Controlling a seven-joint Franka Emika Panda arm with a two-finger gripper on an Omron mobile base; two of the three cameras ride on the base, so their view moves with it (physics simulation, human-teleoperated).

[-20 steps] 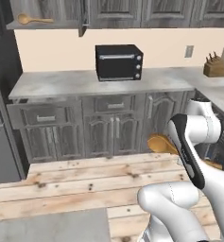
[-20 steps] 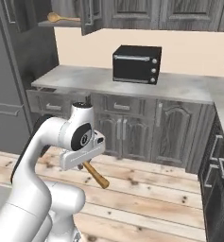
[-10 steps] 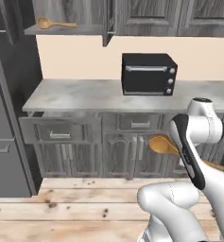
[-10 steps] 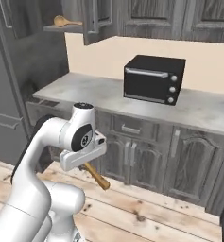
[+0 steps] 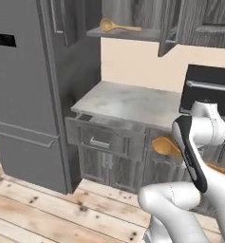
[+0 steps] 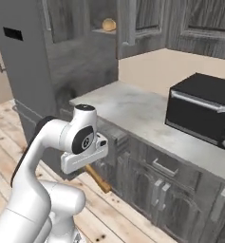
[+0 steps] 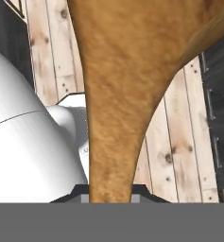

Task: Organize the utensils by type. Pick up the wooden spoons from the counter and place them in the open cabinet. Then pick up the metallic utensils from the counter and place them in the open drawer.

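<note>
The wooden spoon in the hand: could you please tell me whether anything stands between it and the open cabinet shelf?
Nothing visible does. The hand holds the wooden spoon low, in front of the counter. The cabinet shelf is up and to the left with its doors open. Another wooden spoon lies on it, with bare shelf beside it.

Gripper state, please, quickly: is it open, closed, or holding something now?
Gripper: closed on a wooden spoon, carried low in front of the lower cupboards.
</note>
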